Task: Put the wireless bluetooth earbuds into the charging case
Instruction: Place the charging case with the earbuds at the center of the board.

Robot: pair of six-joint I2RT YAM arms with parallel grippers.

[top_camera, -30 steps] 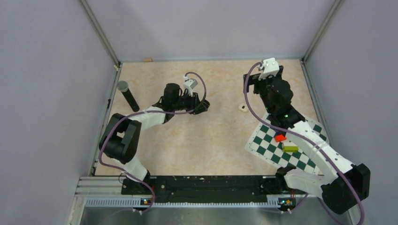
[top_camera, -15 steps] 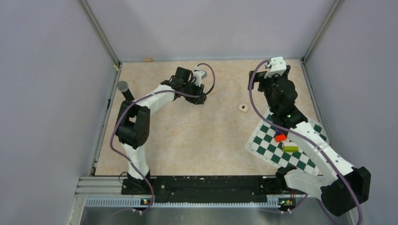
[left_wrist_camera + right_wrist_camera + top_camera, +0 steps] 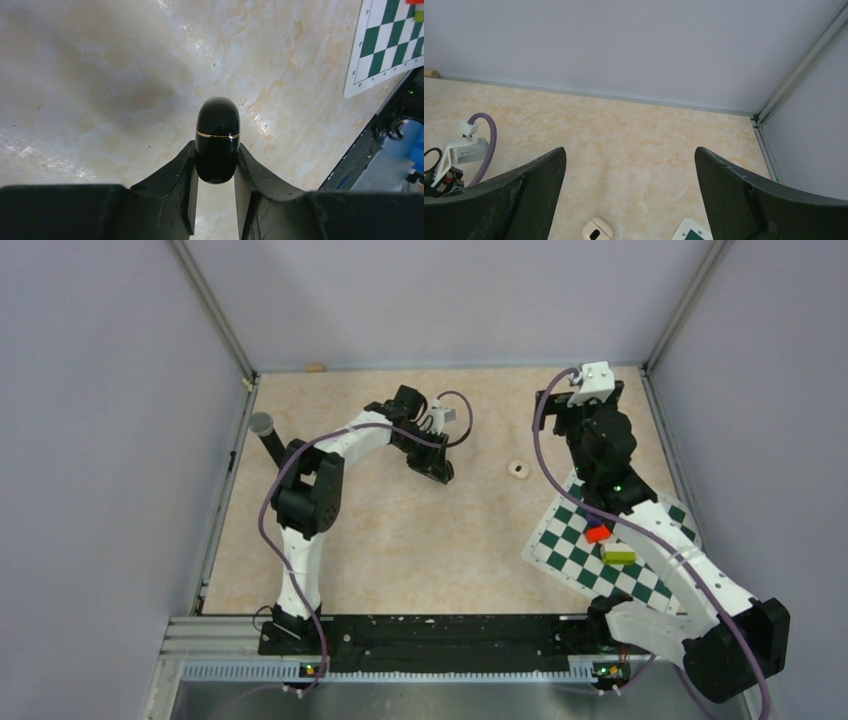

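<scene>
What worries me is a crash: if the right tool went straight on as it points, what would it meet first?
Likely the pale lilac back wall; nothing stands ahead of the open right tool. The small cream object lies low, perhaps beneath its line.

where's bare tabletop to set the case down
Widest bare patch: mid-table between the left claw with the charging case, checkerboard mat and base rail. Also the far strip by the back wall. Crowded right: mat, red block, yellow-green block, right arm.
</scene>
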